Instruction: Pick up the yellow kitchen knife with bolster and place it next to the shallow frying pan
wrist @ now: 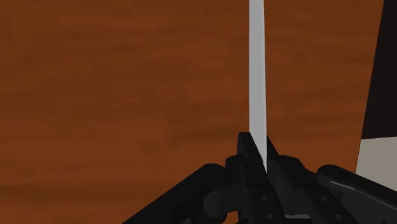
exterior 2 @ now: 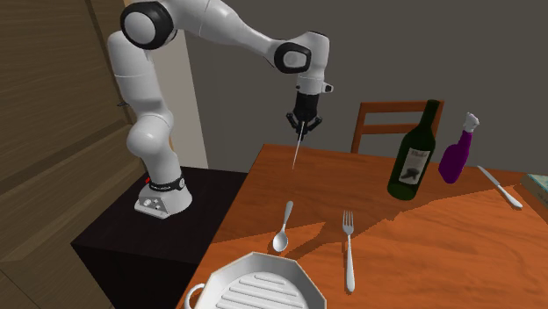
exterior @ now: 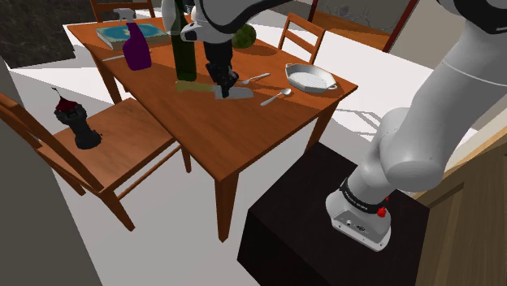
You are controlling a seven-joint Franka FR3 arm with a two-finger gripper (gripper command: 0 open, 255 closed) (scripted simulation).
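Note:
My gripper (exterior: 226,88) (exterior 2: 302,130) (wrist: 257,149) is shut on the kitchen knife (exterior: 193,84) near where the olive-yellow handle meets the grey blade (wrist: 257,76). The knife lies roughly level over the wooden table (exterior: 244,138), blade on edge. In the second exterior view the blade (exterior 2: 296,154) points toward the camera. A white shallow frying pan (exterior: 309,79) (exterior 2: 255,290) with a ribbed bottom sits near the table's corner, apart from the knife. Between pan and knife lie a spoon (exterior: 276,97) (exterior 2: 281,230) and a fork (exterior: 253,79) (exterior 2: 349,250).
A dark green bottle (exterior: 184,45) (exterior 2: 413,154) stands well apart from the gripper, farther across the table. A purple spray bottle (exterior: 136,47) (exterior 2: 457,158) stands beyond it. A table knife (exterior 2: 499,186) lies farther along. Wooden chairs (exterior: 114,146) surround the table, and the dark stand (exterior: 325,236) is nearby.

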